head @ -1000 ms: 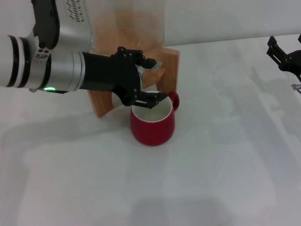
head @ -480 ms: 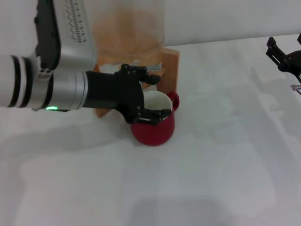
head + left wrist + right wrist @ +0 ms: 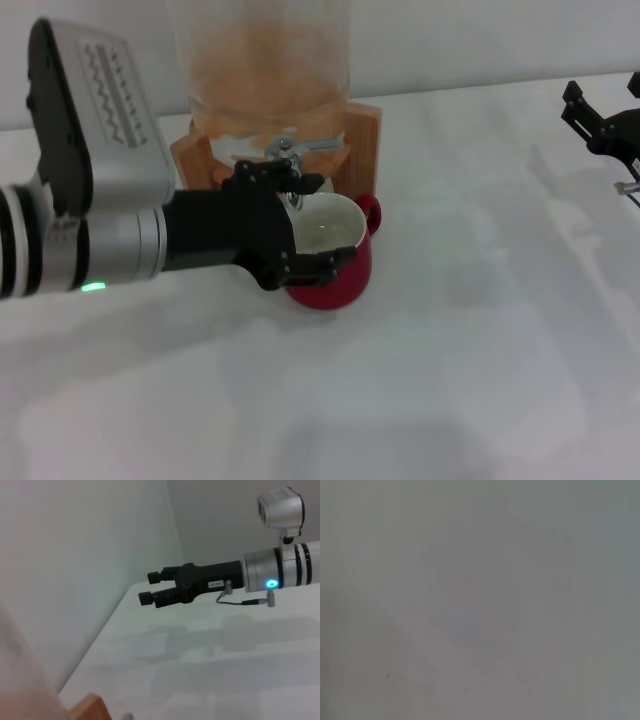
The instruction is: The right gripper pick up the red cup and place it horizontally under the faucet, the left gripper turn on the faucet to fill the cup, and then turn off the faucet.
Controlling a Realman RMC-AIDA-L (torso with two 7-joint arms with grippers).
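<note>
White tabletop (image 3: pixel 450 350) fills the scene, and a pale wall stands behind it. At about 11 o'clock from the middle of the head view, a clear glass dispenser (image 3: pixel 265 60) with a light orange tint sits in a wooden stand (image 3: pixel 365 150). The small chrome faucet (image 3: pixel 285 155) comes out at the base of the dispenser, its flat lever is visible above the spout.

The red cup (image 3: pixel 335 255) stands upright on the table directly in front of the stand, under the faucet. Its white inside faces up and its small loop handle points to about 2 o'clock, close to the stand. I cannot tell if there is liquid in it.

The left gripper (image 3: pixel 290 225) comes in from 9 o'clock on a silver-grey wrist with a green light. Its black fingers (image 3: pixel 320 265) are spread, one part is near the faucet and the other lies across the near rim and front wall of the cup. It is released and grasps nothing.

The right gripper (image 3: pixel 600 120) is well apart, at 2 o'clock near the edge of the head view. In the left wrist view the same right gripper (image 3: pixel 152 587) hangs above the table with its jaws fully open, holding nothing.
</note>
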